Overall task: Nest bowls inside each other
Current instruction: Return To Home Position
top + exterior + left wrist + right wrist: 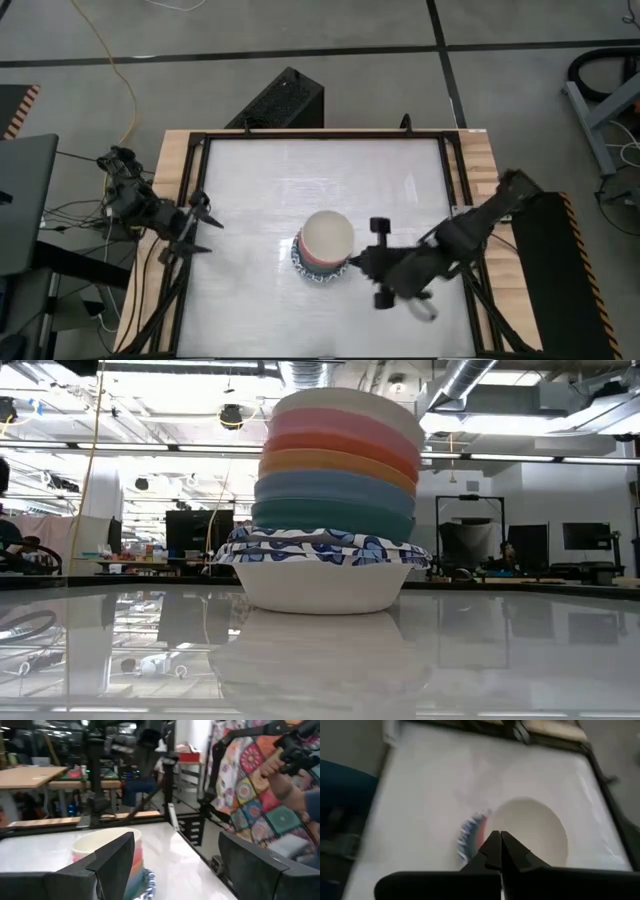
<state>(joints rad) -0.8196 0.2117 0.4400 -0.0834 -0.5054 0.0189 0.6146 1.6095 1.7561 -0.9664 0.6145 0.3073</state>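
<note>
The bowls (323,247) stand nested in one stack at the middle of the white table. A cream bowl (532,832) is on top, with pink, red, orange, blue and green bowls below it. The blue-patterned white bowls are lowest, and the bottom one (325,585) rests on the table. My right gripper (496,836) is shut and empty, raised above the stack's right side and pointing down at a slant. My left gripper (205,232) stands open and empty at the table's left edge, facing the stack (107,855).
A black frame (320,135) runs round the table. A black box (285,100) lies on the floor beyond the far edge and a laptop (20,200) is at the left. In the left wrist view a person's hand (280,765) shows beyond the table.
</note>
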